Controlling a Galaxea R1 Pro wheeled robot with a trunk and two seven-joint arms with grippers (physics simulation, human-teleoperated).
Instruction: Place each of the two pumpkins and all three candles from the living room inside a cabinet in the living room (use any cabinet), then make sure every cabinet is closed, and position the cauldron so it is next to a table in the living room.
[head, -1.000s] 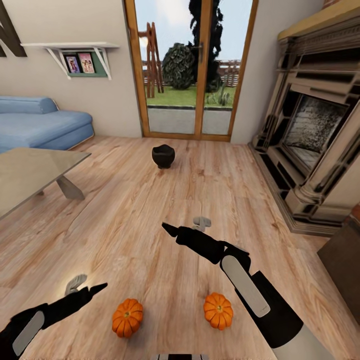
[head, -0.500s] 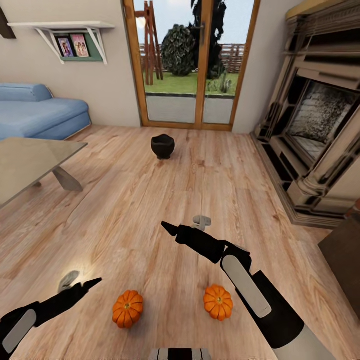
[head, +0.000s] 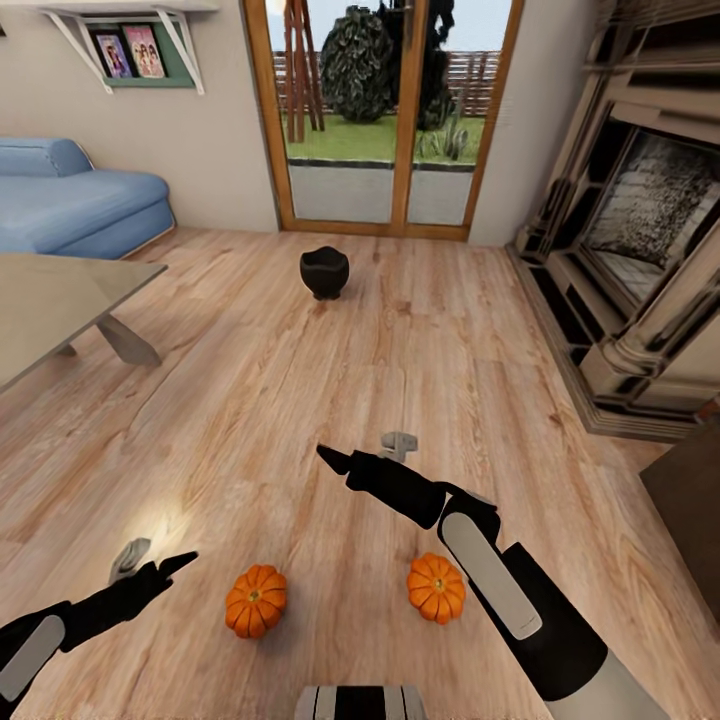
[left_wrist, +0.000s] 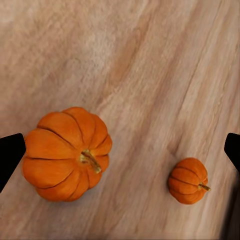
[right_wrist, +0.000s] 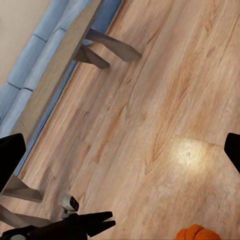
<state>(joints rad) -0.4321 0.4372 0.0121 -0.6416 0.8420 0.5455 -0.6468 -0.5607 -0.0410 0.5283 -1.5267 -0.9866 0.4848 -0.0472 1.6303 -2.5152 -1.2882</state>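
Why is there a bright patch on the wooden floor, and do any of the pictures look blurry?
Head view: a soft glare spot shines on the floor near the left tool. Right wrist view: the same kind of sheen appears, fairly sharp. Left wrist view: the pumpkins are crisp, the floor grain softer.

- The floor (head: 420, 360) is wood planks with a light sheen.
- The pumpkins (head: 256, 600) have smooth, ribbed skin.
- The cauldron (head: 325, 272) looks matt black.
- The tabletop (head: 50, 300) is glossy grey.
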